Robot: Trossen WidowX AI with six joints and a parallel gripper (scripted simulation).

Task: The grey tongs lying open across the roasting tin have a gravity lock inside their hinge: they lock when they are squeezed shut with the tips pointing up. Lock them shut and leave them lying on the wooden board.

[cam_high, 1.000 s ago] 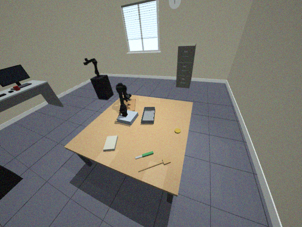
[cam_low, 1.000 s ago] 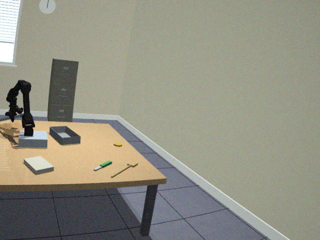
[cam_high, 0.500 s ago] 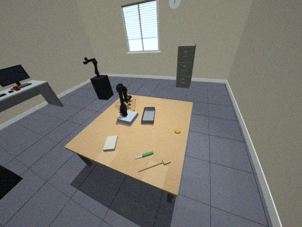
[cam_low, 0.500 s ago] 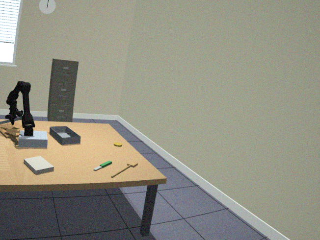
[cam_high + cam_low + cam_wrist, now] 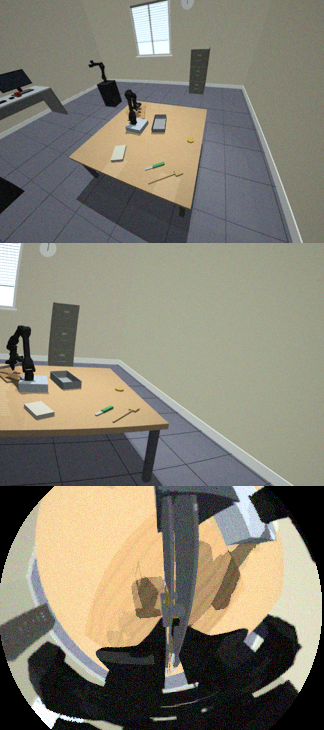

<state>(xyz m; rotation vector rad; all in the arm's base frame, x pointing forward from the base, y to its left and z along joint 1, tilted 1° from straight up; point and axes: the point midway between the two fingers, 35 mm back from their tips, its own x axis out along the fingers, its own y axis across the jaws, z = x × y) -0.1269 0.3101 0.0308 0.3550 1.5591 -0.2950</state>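
"Where were the grey tongs (image 5: 3,366) (image 5: 187,556)?"

"They were up in the air, over the wooden board (image 5: 142,110) (image 5: 6,377) (image 5: 112,591). Their 2 long arms were close together, with a thin gap. I could not tell if the lock had caught."

"And the black gripper (image 5: 138,107) (image 5: 11,365) (image 5: 166,620)?"

"Its 2 jaws were pinching the tongs, 1 on each side."

"What was near them?"

"The robot arm (image 5: 129,104) (image 5: 26,347) stood on a pale blue block (image 5: 137,126) (image 5: 34,387) (image 5: 245,531). Just beside that block sat the roasting tin (image 5: 158,130) (image 5: 71,385) (I could see its grey inside, and no tongs lay across it)."

"And past that?"

"A flat white block (image 5: 118,153) (image 5: 39,408), a yellow disc (image 5: 190,140) (image 5: 119,389), a thing with a green handle (image 5: 158,164) (image 5: 107,409) and 1 long thin tool (image 5: 162,178) (image 5: 122,416) lay apart on the table (image 5: 157,149) (image 5: 83,404) (image 5: 60,526). Behind the table stood a tall grey cabinet (image 5: 199,70) (image 5: 62,334)."
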